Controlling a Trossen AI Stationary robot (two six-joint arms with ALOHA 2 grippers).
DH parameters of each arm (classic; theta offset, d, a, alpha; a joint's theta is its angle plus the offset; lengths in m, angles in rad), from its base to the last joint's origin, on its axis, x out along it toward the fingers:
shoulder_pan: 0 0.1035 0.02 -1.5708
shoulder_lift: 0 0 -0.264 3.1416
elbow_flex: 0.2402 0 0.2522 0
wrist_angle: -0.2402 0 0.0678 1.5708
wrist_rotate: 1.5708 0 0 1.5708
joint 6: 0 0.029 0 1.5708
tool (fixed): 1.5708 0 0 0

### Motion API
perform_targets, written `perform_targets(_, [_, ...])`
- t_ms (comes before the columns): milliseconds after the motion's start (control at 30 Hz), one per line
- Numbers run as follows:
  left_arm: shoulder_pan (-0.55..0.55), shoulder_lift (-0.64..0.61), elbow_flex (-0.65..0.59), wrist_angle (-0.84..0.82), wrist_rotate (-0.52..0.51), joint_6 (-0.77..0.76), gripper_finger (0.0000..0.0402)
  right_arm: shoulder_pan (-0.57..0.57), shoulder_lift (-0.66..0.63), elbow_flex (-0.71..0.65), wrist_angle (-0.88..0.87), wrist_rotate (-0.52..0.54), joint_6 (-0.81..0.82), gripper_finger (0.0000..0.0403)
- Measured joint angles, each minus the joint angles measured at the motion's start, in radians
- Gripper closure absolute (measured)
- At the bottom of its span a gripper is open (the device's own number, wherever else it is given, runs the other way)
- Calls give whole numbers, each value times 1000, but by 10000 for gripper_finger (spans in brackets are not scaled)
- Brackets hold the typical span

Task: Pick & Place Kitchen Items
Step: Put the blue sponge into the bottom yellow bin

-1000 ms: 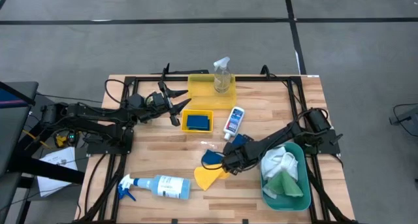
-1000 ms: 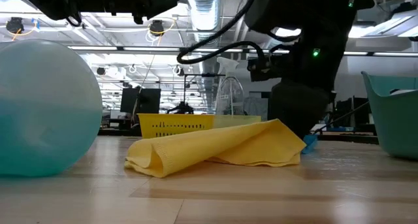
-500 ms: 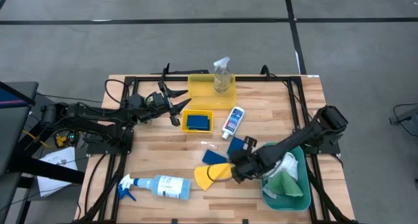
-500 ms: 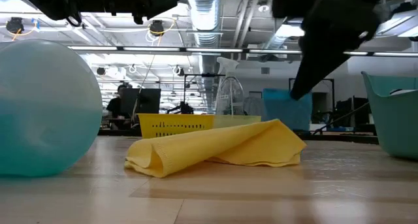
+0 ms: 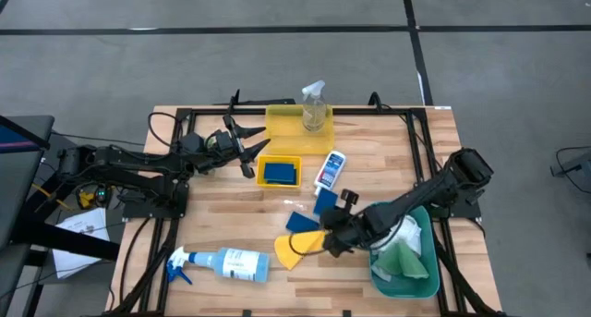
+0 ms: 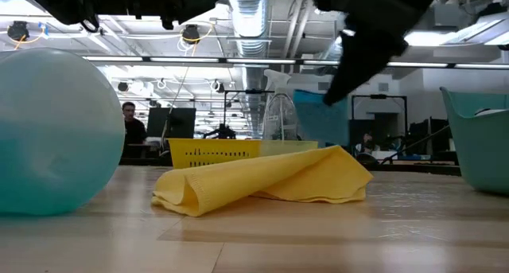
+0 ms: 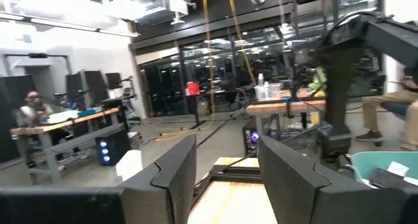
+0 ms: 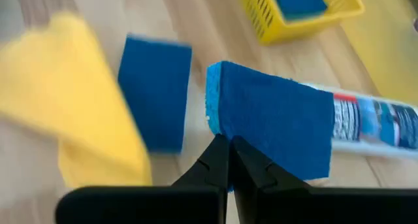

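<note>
— Where is the blue sponge [image 8: 274,123] now?

— The right end effector [image 8: 228,160] pinches it at its lower edge, lifted above the bench [image 5: 222,226], beside the yellow cloth [image 5: 297,249]. It is held tilted, its broad face showing from above.

— And the left end effector [image 5: 247,149]?

— It waits half open near the small yellow tray [image 5: 279,171].

The right gripper [image 5: 334,226] hangs above mid-table, fingers pinched together. The left gripper [image 5: 247,151] waits rearward, fingers parted.
</note>
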Motion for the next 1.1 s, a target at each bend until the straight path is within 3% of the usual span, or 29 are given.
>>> perform_targets(167, [28, 0, 0, 5, -130, -29, 242, -88, -7, 0, 82, -59, -13, 403])
perform_targets(300, [58, 0, 0, 4, -293, -122, 242, -183, -36, 26, 77, -97, 48, 403])
perform_targets(433, [83, 0, 0, 3, -480, -192, 242, -270, -40, 128, 0, -194, 54, 403])
perform_targets(600, [91, -8, 0, 1, -621, -222, 242, -353, -25, 248, -26, -295, 38, 403])
perform_targets(833, [60, -71, 0, -55, -640, -128, 242, -370, -25, 316, 6, -360, -113, 403])
perform_targets(967, [14, -127, 0, -188, -614, 30, 242, -303, -26, 328, -3, -357, -299, 403])
perform_targets(1100, [-26, -184, 0, -362, -544, 29, 242, -200, -31, 327, -43, -317, -478, 403])
